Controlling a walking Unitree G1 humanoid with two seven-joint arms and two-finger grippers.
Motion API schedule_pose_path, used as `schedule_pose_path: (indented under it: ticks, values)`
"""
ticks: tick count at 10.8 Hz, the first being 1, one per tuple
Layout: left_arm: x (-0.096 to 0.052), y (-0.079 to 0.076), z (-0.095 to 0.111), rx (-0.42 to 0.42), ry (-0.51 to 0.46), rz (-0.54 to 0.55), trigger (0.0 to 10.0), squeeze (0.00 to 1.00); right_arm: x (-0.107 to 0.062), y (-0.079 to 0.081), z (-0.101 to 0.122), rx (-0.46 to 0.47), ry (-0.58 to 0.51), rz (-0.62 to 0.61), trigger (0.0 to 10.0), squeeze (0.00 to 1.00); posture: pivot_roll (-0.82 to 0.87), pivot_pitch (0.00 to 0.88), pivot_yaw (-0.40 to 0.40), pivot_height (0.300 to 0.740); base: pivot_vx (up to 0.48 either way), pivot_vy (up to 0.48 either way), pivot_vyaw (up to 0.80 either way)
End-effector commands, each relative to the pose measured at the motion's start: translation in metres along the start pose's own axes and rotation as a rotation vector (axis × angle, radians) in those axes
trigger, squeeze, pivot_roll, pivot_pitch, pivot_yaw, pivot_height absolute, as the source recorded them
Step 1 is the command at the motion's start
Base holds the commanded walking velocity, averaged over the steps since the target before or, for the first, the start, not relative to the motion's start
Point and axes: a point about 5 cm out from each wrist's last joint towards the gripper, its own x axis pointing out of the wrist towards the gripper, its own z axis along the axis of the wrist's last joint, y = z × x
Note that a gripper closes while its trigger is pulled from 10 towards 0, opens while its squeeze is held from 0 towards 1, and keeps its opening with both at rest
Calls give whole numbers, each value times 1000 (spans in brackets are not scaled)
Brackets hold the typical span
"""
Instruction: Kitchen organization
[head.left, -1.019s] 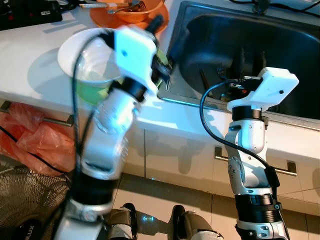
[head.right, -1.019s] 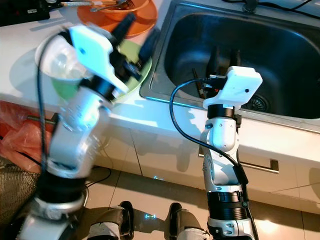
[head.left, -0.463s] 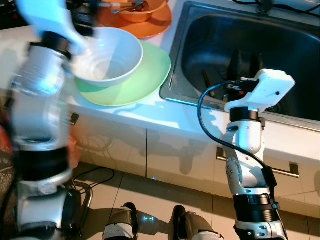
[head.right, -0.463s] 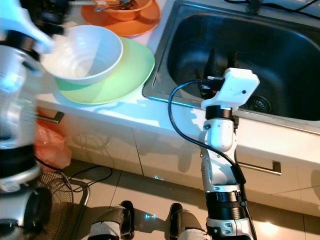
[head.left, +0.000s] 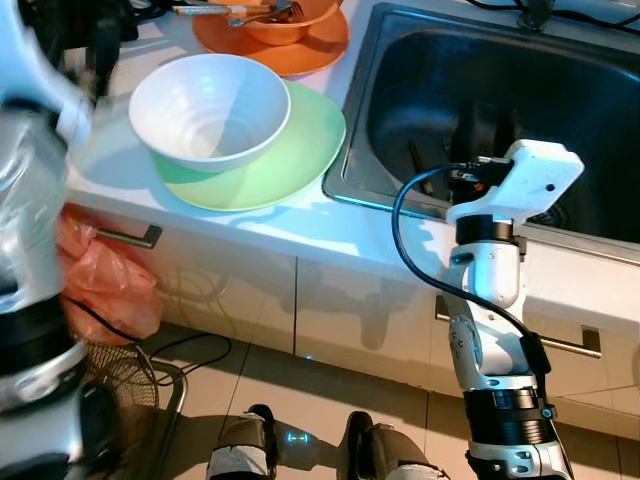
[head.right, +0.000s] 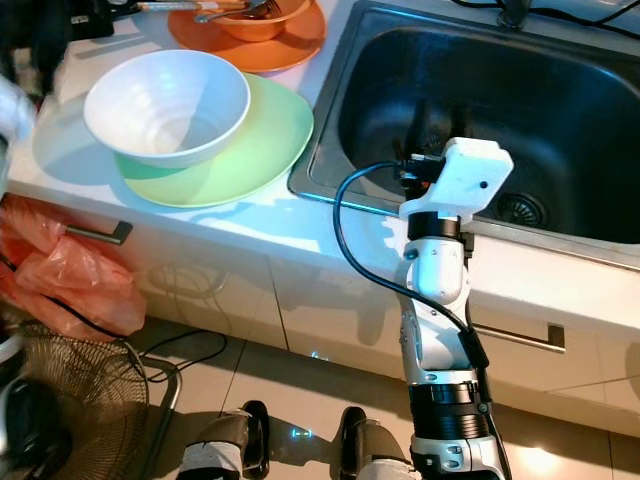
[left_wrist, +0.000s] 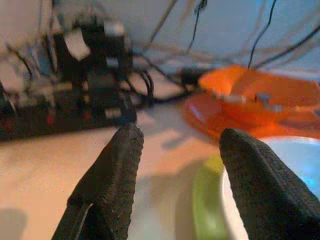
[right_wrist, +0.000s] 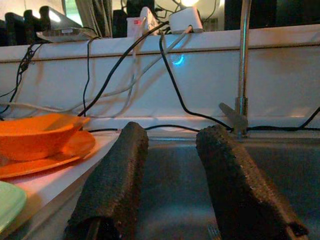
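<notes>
No lettering is readable anywhere; the black box (left_wrist: 75, 100) behind the cables is too blurred to show any label. A white bowl (head.left: 210, 108) sits on a green plate (head.left: 290, 150) at the upper left of the head views, on the white counter (head.left: 300, 225) beside the steel sink (head.left: 520, 90). An orange plate (head.left: 300, 35) with an orange bowl and cutlery is cut off by the top edge. The left gripper (left_wrist: 177, 165), fingers apart and empty, hovers over the counter near the bowl's rim; its arm is a blur at the far left edge. The right gripper (right_wrist: 167, 175), fingers spread with nothing between them, hangs over the sink's front edge. Dark items inside the basin cannot be identified.
</notes>
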Motion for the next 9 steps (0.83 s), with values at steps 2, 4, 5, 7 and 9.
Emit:
schedule_pose_path:
  ticks: [2,4,5,7,9]
  values:
    - [-9,16,6,34,29,15,10000,1000,-4,-2,-2,-12,1,-3,10000,0,142,234,1,740,0,0,0]
    - [-16,21,9,34,67,-50,10000,1000,-5,-1,-2,-9,5,-2,10000,0,143,237,3,740,0,0,0]
    - [-19,18,8,49,97,-118,10000,0,-5,-1,-2,-8,7,-2,10000,0,143,239,3,740,0,0,0]
    - [-20,14,3,22,135,-182,10000,0,-5,0,-3,-6,10,-3,10000,0,141,243,8,740,0,0,0]
    - [-18,15,-3,15,168,-178,10000,0,-5,-1,-3,-6,11,-6,10000,0,142,248,9,740,0,0,0]
